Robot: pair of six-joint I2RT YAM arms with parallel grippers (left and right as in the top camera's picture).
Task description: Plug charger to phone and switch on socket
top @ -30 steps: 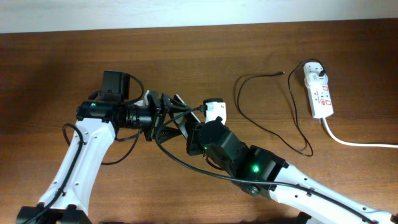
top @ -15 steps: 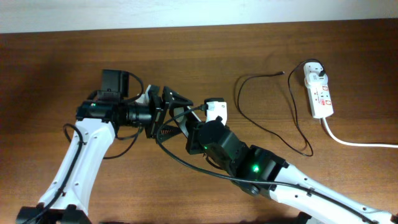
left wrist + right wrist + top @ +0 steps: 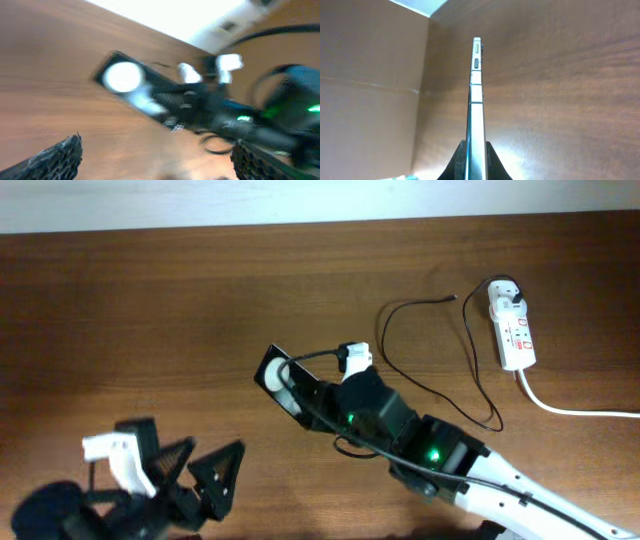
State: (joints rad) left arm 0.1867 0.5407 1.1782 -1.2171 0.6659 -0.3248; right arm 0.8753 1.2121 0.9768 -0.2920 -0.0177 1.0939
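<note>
The phone (image 3: 273, 373), black with a white round spot, is held above the table at mid-centre by my right gripper (image 3: 303, 397), which is shut on its lower end. In the right wrist view the phone (image 3: 476, 95) shows edge-on between the fingers (image 3: 476, 159). My left gripper (image 3: 203, 480) is open and empty at the lower left, far from the phone; its blurred wrist view shows the phone (image 3: 131, 85) ahead of the spread fingers (image 3: 160, 167). The charger cable (image 3: 470, 370) lies looped on the table, its tip (image 3: 455, 297) free and its white adapter (image 3: 506, 297) in the socket (image 3: 517, 340).
The socket's thick white cord (image 3: 575, 410) runs off the right edge. The right arm (image 3: 450, 460) crosses the lower right of the table. A pale wall edge runs along the table's far side.
My left gripper has let go of the phone and pulled away to the lower left, now open. The right gripper alone holds the phone, still in about the same place.
</note>
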